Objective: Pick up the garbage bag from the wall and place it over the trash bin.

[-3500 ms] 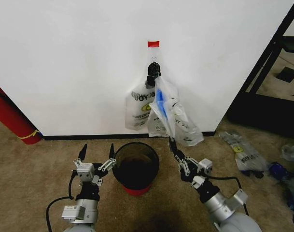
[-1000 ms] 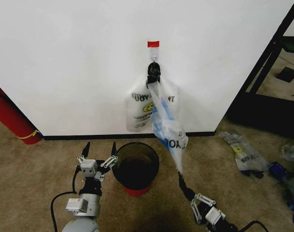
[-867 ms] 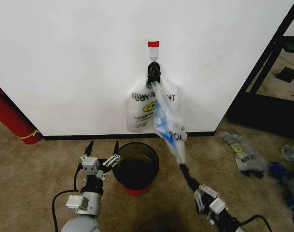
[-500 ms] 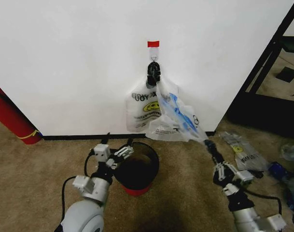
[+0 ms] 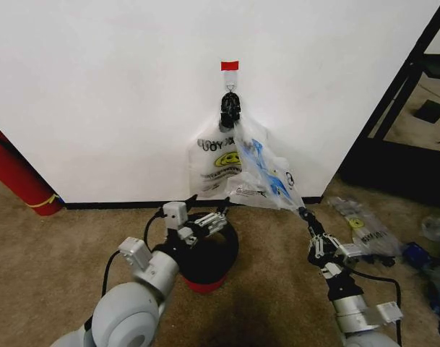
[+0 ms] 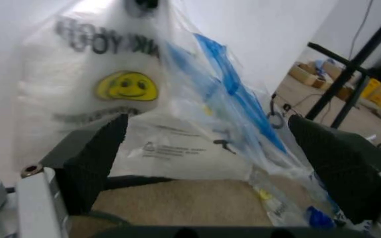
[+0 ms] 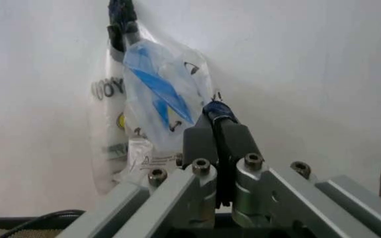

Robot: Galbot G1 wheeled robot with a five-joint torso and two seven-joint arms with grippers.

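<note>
Left claw [image 5: 207, 219] moved over trash bin [image 5: 227, 254] rim, spread — right claw [image 5: 304, 215] pinching garbage bag [image 5: 266, 178] corner.

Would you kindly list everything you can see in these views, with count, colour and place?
garbage bag: one, see-through with blue print, hanging from the hook, its lower corner pulled out to the right
THANK YOU bag: one, whitish with yellow smiley, on the wall behind it
hook: one, dark, under the tape
tape strip: one, red, on the wall
wall: white, black baseboard
trash bin: one, black mesh, red bottom rim, on the carpet below the bags
fire extinguisher: one, red, far left
loose bags: several, clear, on the floor at right
left gripper: open, over the bin's rim
right gripper: shut on the garbage bag's corner
</note>
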